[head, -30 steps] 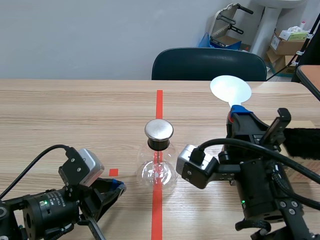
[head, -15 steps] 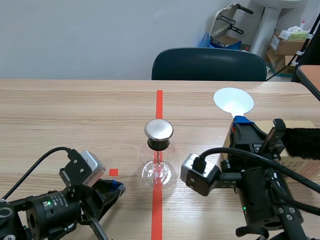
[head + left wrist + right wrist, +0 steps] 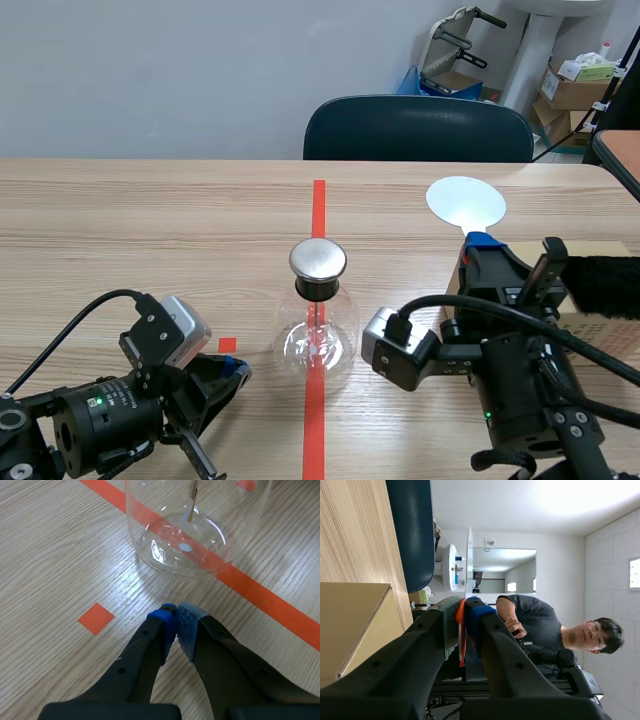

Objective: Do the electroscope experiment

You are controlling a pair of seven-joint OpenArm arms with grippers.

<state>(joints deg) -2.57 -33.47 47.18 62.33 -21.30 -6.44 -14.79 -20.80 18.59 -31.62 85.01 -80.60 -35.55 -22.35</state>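
Glass flask (image 3: 317, 345): one; white disc (image 3: 465, 203): one.

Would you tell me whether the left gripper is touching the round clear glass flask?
Apart. The left wrist view shows bare table between the shut left gripper and the glass flask.

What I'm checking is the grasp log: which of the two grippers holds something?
The right gripper: it is shut on the white round disc paddle. The left gripper is shut on nothing, near the clear glass flask.
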